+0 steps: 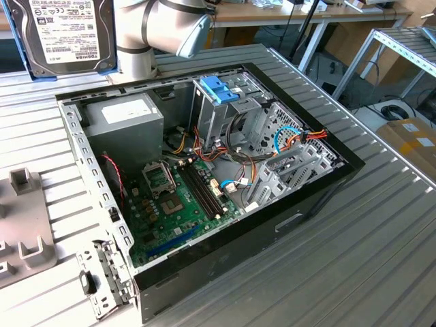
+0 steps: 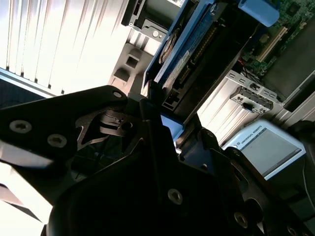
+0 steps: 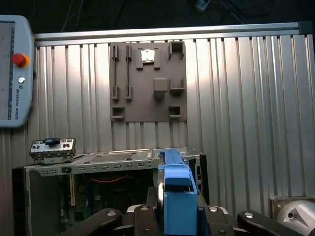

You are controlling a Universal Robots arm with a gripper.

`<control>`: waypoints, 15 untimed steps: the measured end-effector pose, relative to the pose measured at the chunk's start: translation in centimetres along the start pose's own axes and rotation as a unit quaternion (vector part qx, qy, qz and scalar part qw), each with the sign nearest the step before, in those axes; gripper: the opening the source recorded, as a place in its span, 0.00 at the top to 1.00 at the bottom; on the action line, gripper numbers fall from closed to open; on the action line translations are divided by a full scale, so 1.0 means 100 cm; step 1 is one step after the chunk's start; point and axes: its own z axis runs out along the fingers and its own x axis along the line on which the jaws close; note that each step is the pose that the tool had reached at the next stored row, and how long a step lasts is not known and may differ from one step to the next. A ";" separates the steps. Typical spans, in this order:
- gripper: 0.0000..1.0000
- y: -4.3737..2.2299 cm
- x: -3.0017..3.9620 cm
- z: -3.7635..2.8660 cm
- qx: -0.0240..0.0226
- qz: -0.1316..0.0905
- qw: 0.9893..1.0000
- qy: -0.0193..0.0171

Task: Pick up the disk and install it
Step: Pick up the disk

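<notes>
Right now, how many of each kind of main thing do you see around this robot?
disk, held in the tool: 1
open computer case: 1
power-supply box: 1
blue latch piece: 1
grey fixture plate: 1
control pendant: 1
Total: 6

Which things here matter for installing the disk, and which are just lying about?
For the job: disk, held in the gripper; open computer case; drive cage.
Lying about: grey fixture plate; teach pendant; metal bracket.
</notes>
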 end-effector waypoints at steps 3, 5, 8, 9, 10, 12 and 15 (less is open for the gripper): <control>0.63 -0.0030 -0.0002 -0.0001 0.000 0.000 1.000 0.000; 0.63 -0.0053 -0.0003 0.0000 0.000 0.000 1.000 0.000; 0.63 -0.0091 -0.0005 -0.0001 0.000 0.000 1.000 0.000; 0.63 -0.0109 -0.0006 -0.0001 0.000 0.000 1.000 0.000; 0.63 -0.0121 -0.0007 -0.0001 0.000 0.000 1.000 0.000; 0.63 -0.0140 -0.0008 -0.0001 0.000 0.000 1.000 0.001; 0.63 -0.0181 -0.0011 -0.0002 0.000 0.000 1.000 0.001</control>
